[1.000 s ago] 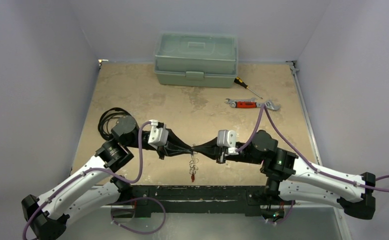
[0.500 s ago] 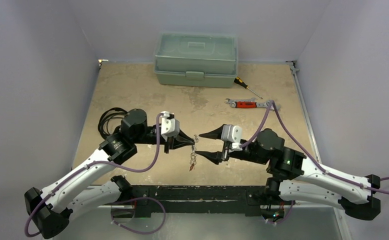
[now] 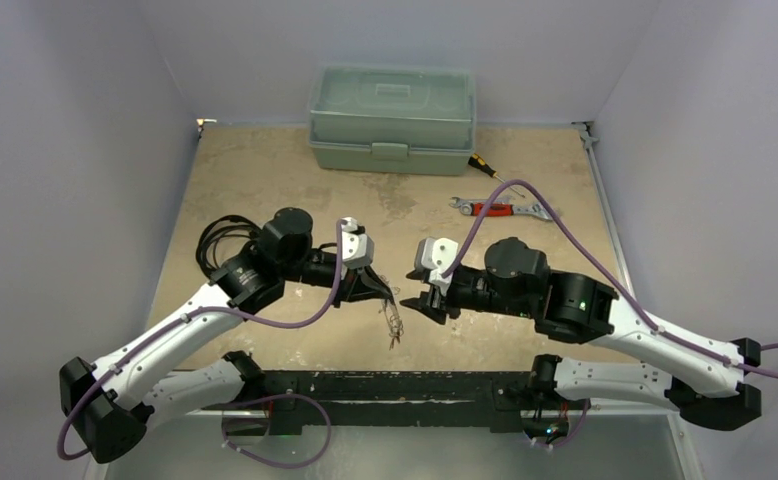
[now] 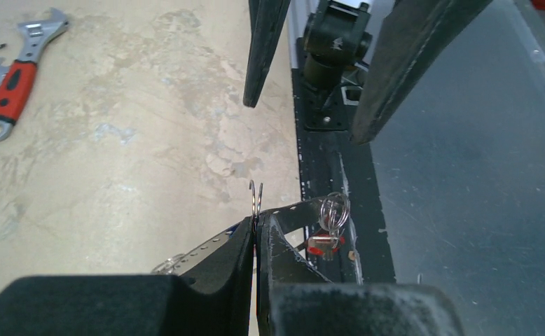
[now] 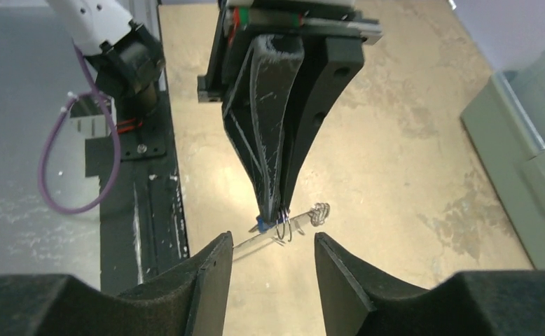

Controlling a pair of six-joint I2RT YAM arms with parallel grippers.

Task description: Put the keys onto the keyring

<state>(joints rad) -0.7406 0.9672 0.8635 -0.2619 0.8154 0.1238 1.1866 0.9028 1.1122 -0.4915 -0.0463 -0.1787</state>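
Keyring [image 4: 256,198] hangs in the air, pinched edge-on in the closed left gripper [image 4: 254,231], with keys [image 4: 323,243] dangling below. Thin, light, springy wire, likely slippery; best taken on bare loop. Right gripper [image 5: 273,245] has its jaws apart, just short of it.

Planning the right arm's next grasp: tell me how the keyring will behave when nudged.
Probably swings: the keyring hangs from the left end effector, pinched at thin wire only. The red-tagged key dangles loose, so it likely slides along. It looks light; a nudge may twist it.
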